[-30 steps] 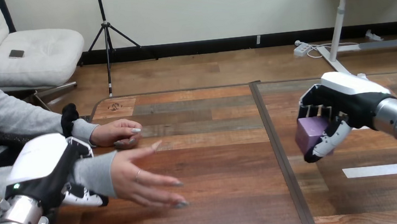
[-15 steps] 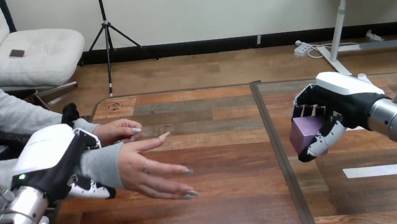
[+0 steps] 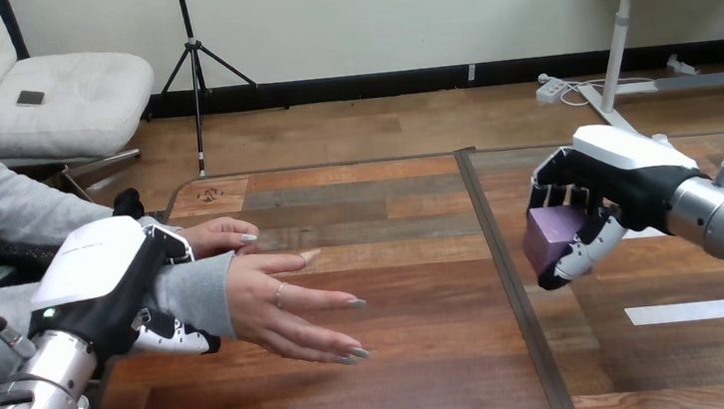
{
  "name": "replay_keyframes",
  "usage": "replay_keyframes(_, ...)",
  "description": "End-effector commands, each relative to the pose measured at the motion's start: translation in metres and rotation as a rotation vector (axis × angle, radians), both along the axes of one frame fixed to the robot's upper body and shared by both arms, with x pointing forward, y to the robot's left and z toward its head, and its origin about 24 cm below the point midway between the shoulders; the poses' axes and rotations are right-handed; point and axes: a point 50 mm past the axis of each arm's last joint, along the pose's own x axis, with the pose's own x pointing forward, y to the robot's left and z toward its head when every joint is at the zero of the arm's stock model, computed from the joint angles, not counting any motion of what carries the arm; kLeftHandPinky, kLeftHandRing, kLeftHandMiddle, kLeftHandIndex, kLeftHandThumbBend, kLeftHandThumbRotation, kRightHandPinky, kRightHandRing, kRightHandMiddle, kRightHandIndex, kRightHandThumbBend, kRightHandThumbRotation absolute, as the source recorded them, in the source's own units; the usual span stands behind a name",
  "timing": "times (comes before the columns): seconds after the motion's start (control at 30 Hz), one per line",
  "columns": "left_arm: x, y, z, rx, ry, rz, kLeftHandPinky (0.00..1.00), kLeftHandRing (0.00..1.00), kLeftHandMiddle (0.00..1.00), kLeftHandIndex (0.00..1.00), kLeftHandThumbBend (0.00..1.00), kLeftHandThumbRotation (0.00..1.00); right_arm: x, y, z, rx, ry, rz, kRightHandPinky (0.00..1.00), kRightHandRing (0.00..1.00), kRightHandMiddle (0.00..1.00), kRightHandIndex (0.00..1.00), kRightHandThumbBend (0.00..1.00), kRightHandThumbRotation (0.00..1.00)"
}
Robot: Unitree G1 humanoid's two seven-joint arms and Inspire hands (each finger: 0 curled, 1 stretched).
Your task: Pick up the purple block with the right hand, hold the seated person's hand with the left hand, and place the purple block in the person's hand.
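Head view: right hand point(image 3: 627, 189), black w/ a white back shell, is closed round the small purple block point(image 3: 549, 235), fingers over its top and thumb below. The block is held clear of the brown wood-plank bench point(image 3: 414, 370) at the view's right, well apart from the person. Left hand point(image 3: 105, 284), at the view's left, is wrapped round the person's wrist point(image 3: 192, 296) in the grey sleeve, shell on top and fingers showing beneath. The person's hand point(image 3: 283, 307) sticks out past it over the bench, fingers straight and pointing twd the view's right. It looks tilted, nails twd the camera, so can't tell if the palm is up enough to take anything. The person's other hand point(image 3: 216, 236) rests on the bench just behind. Stage, imo: pick done, hold done, handover not yet done. Risks: (1) palm not level or not turned up, so the block slides off onto the bench on release; (2) right hand has a wide gap to cross, and a jolt or loose grip en route could drop the block early; (3) release too high and it bounces off; too low and hard fingers press into the person's; (4) left hand squeezing or tugging the wrist could shift the target, or hurt; (5) right hand running too far left could clip the left hand's shell.
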Motion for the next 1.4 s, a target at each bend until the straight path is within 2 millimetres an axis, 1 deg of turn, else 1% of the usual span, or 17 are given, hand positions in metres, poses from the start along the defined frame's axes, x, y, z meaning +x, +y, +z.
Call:
replay_keyframes(0.0, 0.023, -0.024, 0.057, -0.083, -0.249, -0.089, 0.19, 0.24, 0.28, 0.29, 0.83, 0.00, 0.009, 0.019, 0.023, 0.081, -0.122, 0.054, 0.39, 0.43, 0.46, 0.45, 0.76, 0.00)
replay_keyframes(0.27, 0.026, -0.028, 0.058, -0.076, -0.247, -0.099, 0.19, 0.23, 0.28, 0.29, 0.83, 0.00, 0.009, 0.027, 0.024, 0.090, -0.126, 0.068, 0.38, 0.43, 0.47, 0.46, 0.74, 0.00)
replay_keyframes(0.67, 0.029, -0.035, 0.055, -0.083, -0.229, -0.114, 0.20, 0.24, 0.28, 0.29, 0.84, 0.00, 0.009, 0.043, 0.029, 0.121, -0.139, 0.109, 0.37, 0.41, 0.46, 0.46, 0.75, 0.00)
replay_keyframes(0.9, 0.031, -0.039, 0.052, -0.086, -0.227, -0.132, 0.20, 0.24, 0.28, 0.29, 0.84, 0.00, 0.009, 0.056, 0.030, 0.151, -0.151, 0.154, 0.35, 0.38, 0.43, 0.46, 0.76, 0.00)
replay_keyframes(0.97, 0.032, -0.040, 0.052, -0.087, -0.226, -0.133, 0.20, 0.24, 0.28, 0.29, 0.84, 0.00, 0.009, 0.058, 0.029, 0.152, -0.151, 0.158, 0.34, 0.38, 0.43, 0.46, 0.76, 0.00)
replay_keyframes(1.2, 0.033, -0.044, 0.049, -0.097, -0.233, -0.136, 0.20, 0.24, 0.29, 0.29, 0.85, 0.00, 0.010, 0.072, 0.027, 0.153, -0.154, 0.190, 0.33, 0.37, 0.42, 0.46, 0.76, 0.00)
replay_keyframes(1.37, 0.033, -0.046, 0.048, -0.106, -0.229, -0.137, 0.20, 0.25, 0.29, 0.29, 0.85, 0.00, 0.010, 0.080, 0.026, 0.165, -0.160, 0.212, 0.30, 0.34, 0.40, 0.45, 0.77, 0.00)
